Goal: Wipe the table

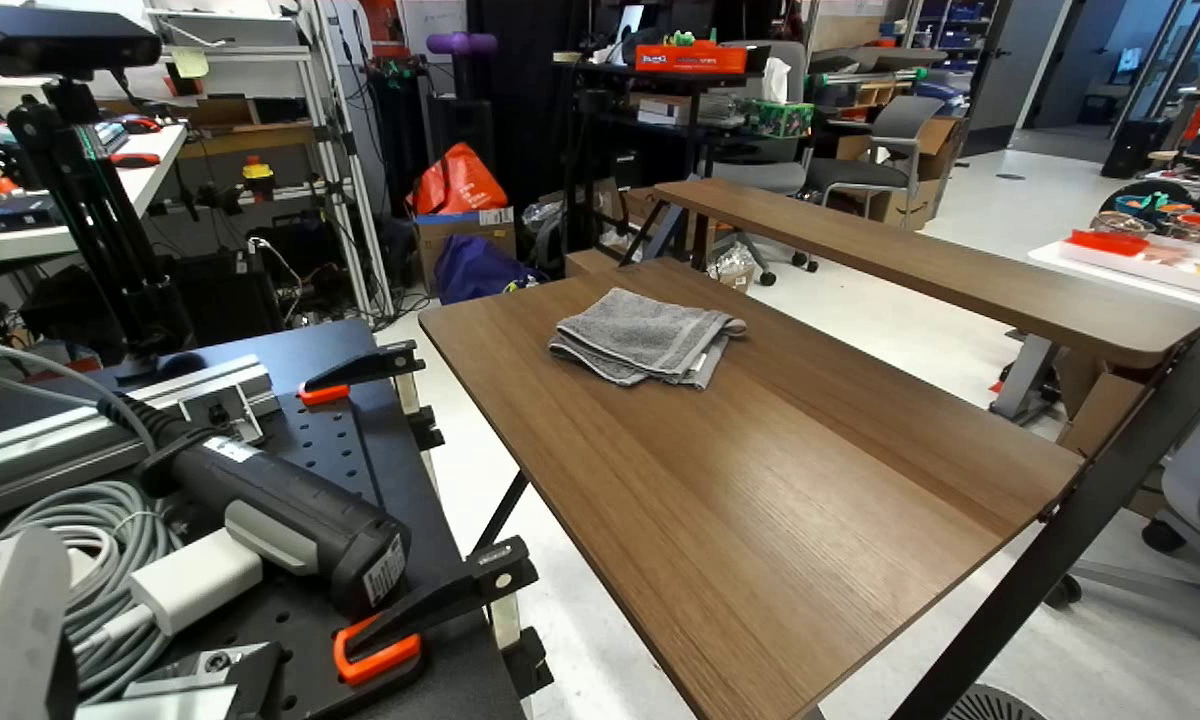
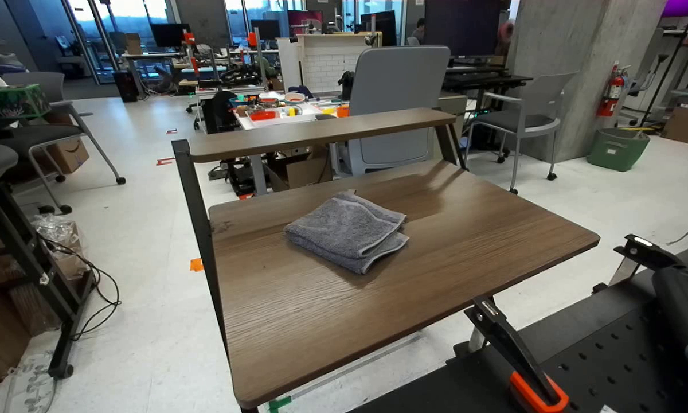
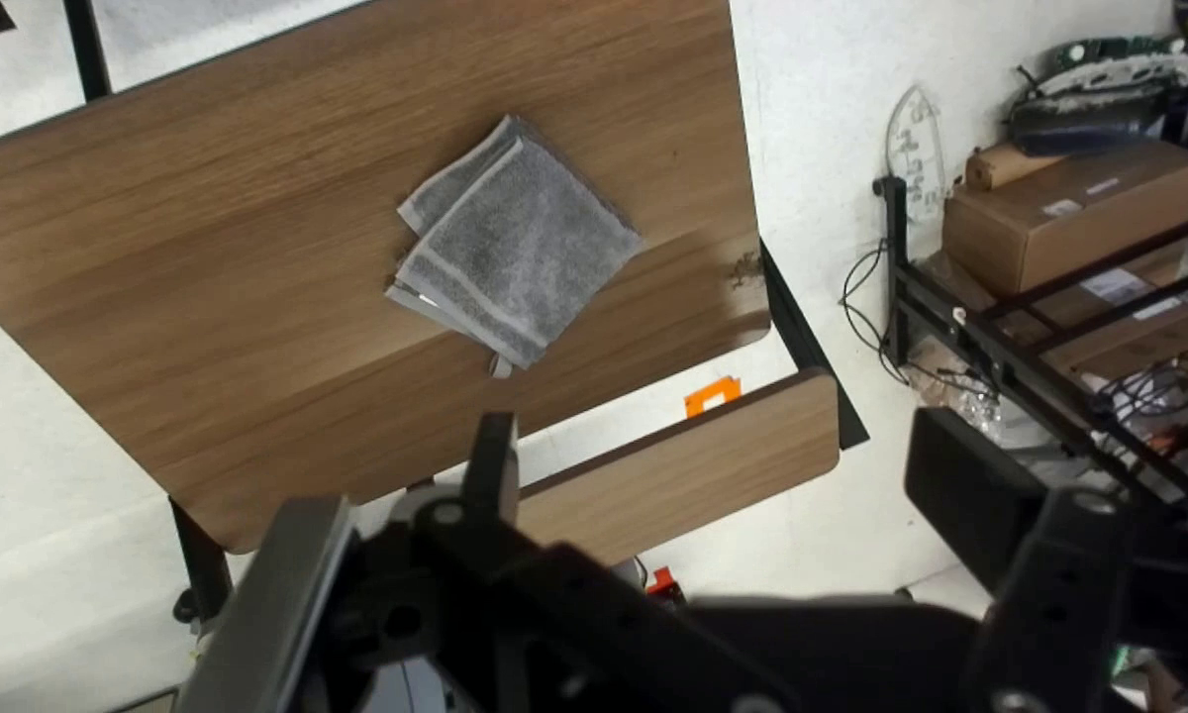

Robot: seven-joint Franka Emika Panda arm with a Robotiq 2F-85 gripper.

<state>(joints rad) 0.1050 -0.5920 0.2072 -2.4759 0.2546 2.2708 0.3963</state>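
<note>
We find the tool (image 3: 718, 451) with its jaws apart, gripping nothing. In the wrist view, the worktop (image 3: 208, 257) spans the upper left; the folded towel (image 3: 530, 243) on it lies up-left of the jaw gap. We should align that way first.

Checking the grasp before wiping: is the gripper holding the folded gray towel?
No, in the wrist view the gripper stands open, and the folded gray towel lies on the wood-grain table.
</note>
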